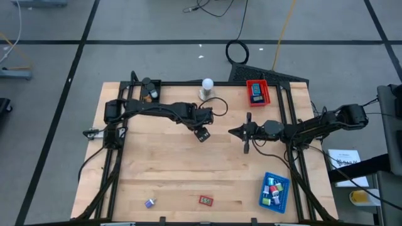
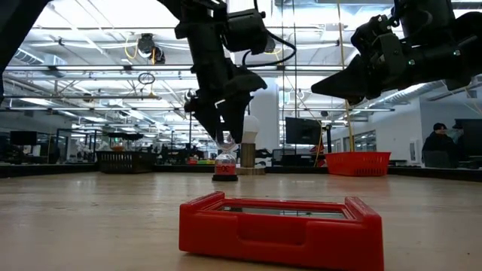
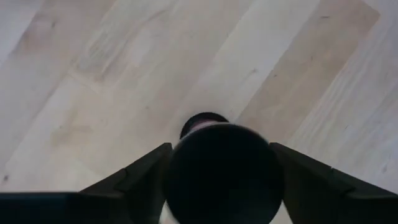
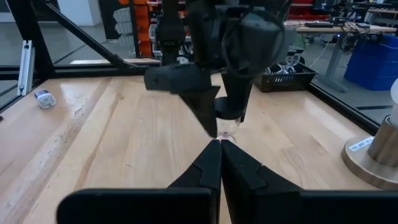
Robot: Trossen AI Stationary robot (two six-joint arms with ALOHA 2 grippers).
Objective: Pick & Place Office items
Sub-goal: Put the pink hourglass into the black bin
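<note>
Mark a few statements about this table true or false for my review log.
1. The right claw is shut. True.
2. The blue tray is empty. False: it holds several small pieces.
3. The left claw is down at a small round item standing on the table. True.
4. The white ball lies inside a tray. False: it stands on its grey base, beside the red tray.

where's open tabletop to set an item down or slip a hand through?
Bare wood across the middle, from below both claws down to the purple piece and small red tray at the near edge; also along the left side. Crowded: centre back, with left claw at a small hourglass, right claw, white ball, red basket. Blue tray fills the near right corner.
</note>
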